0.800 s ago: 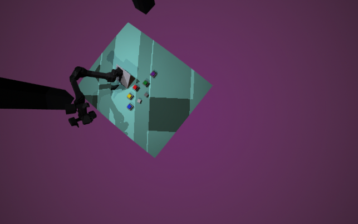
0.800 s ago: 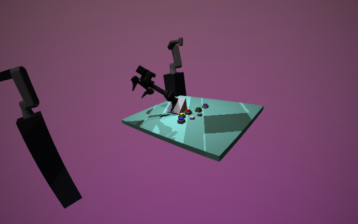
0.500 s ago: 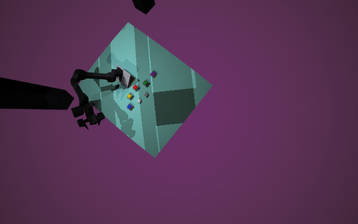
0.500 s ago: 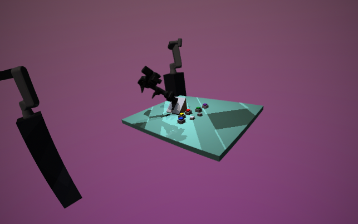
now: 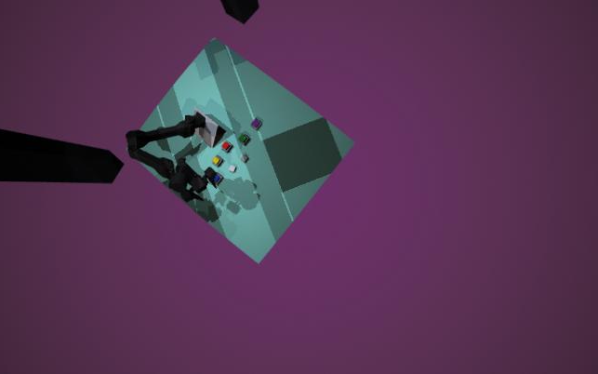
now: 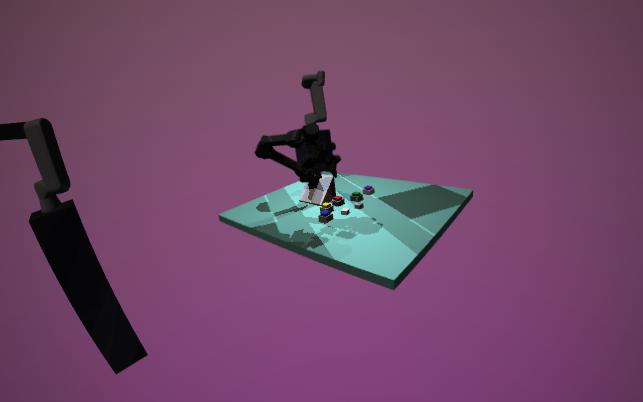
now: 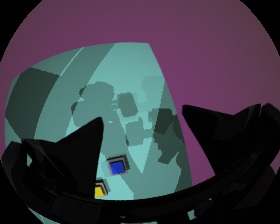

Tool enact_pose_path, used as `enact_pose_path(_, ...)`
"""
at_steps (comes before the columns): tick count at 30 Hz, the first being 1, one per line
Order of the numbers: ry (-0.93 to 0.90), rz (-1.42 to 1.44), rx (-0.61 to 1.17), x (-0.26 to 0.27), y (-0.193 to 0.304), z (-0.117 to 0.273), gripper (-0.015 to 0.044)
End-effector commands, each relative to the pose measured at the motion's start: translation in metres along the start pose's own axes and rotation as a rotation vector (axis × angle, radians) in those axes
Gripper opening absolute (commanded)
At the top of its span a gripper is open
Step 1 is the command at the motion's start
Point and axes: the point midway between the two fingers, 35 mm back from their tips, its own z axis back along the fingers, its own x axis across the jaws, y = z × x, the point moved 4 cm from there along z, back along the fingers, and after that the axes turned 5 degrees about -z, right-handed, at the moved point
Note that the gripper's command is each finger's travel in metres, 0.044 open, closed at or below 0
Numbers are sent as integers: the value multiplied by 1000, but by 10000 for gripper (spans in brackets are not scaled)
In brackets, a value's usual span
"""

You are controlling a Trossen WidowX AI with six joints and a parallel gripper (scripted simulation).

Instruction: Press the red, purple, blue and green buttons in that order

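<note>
The red button (image 5: 226, 146) (image 6: 337, 198), purple button (image 5: 256, 124) (image 6: 368, 188), green button (image 5: 244, 138) (image 6: 356, 193) and blue button (image 5: 217, 179) (image 6: 325, 213) (image 7: 117, 167) stand on the teal table. The purple one is farthest from the blue one. My gripper (image 7: 143, 115) is open and empty. It hangs high above the table, and in the top view its fingers appear beside the blue button. In the wrist view the blue button shows low, between the fingers and nearer the left one. The red, purple and green buttons are not in the wrist view.
A yellow button (image 5: 217, 160) (image 6: 326, 205) (image 7: 100, 191) stands between red and blue. A white block (image 5: 232, 168) (image 6: 345, 211) and a grey block (image 5: 245, 158) (image 6: 358, 205) lie near the buttons. A pale wedge (image 5: 205, 130) stands by the arm's base.
</note>
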Motion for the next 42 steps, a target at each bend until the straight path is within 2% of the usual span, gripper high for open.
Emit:
enact_pose_path(1,-173,-1,85,68,14,-1,400)
enact_pose_path(10,-342,-9,385,160,72,25,400)
enact_pose_path(17,-242,8,669,190,131,57,400)
enact_pose_path(27,-213,10,701,191,138,61,400)
enact_pose_path(33,-211,10,700,202,176,16,242)
enact_pose_path(41,-210,10,700,202,178,15,32)
enact_pose_path(42,-210,10,700,202,178,15,20)
